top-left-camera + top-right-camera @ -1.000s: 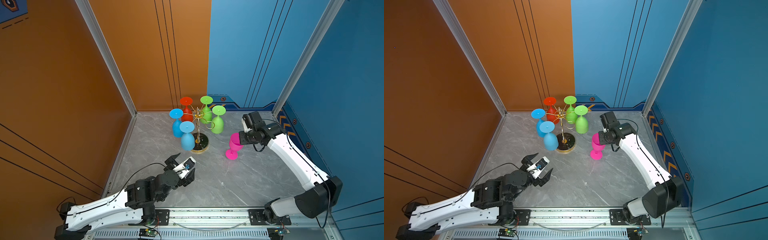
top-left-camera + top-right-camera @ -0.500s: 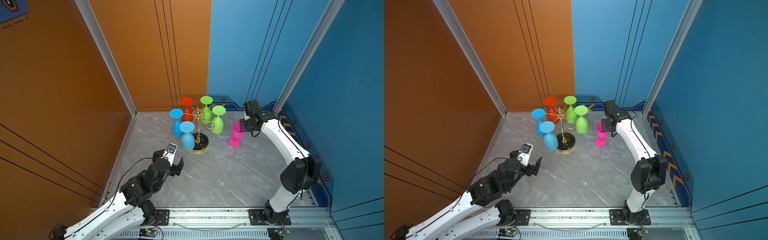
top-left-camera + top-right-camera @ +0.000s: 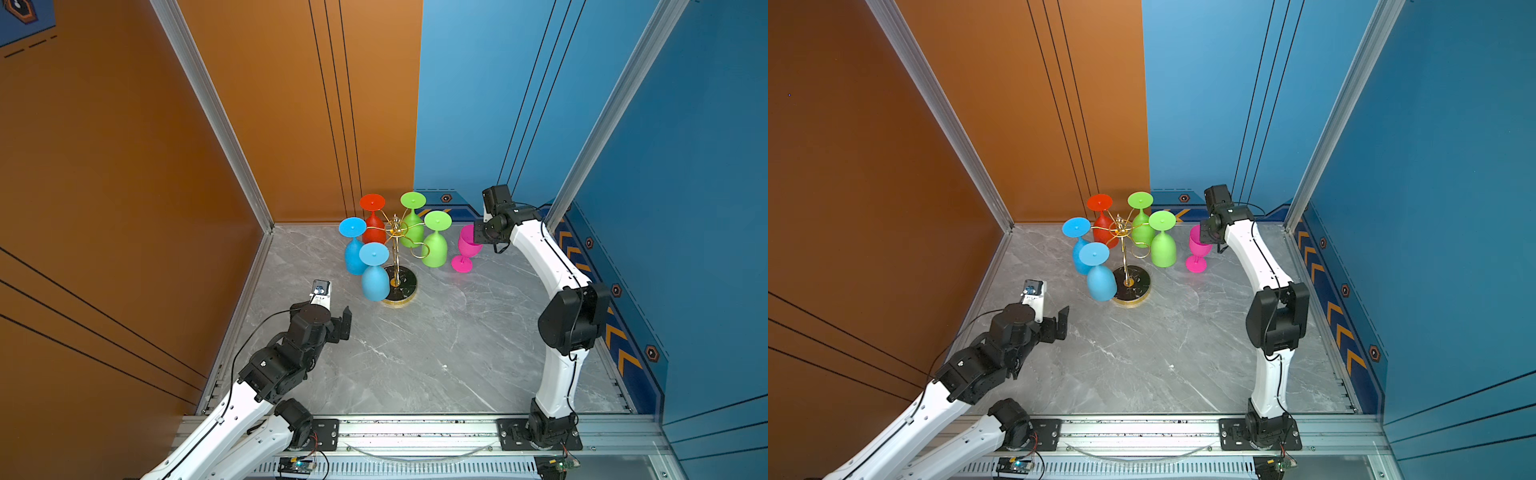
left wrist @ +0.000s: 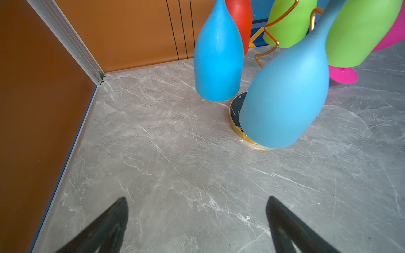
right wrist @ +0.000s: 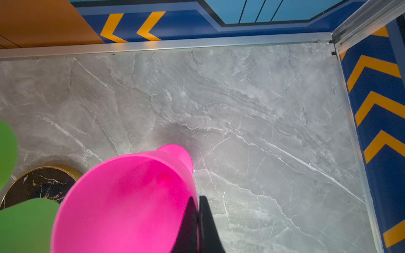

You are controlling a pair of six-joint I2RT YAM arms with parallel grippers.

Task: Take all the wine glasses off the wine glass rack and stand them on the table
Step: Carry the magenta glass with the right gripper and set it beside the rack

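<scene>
Right jaws clamped on pink glass [image 3: 468,246] rim; glass upright, just right of rack [image 3: 402,287]. Left jaws spread, blue glass [image 3: 375,283] hanging vertical straight ahead.

surface: grey marble-pattern tabletop [image 3: 415,353], flat, white veins | walls: orange panels [image 3: 124,166] L + back-L, thin black lines; blue panels [image 3: 478,104] back-R + R | frame: silver alu posts [image 3: 208,112] at corners, silver alu rail [image 3: 415,428] along front edge | trim: dark-blue skirting w/ orange chevrons [image 3: 1337,316] at blue walls' foot | elec: small green circuit board [image 3: 559,462] below rail, R end
</scene>
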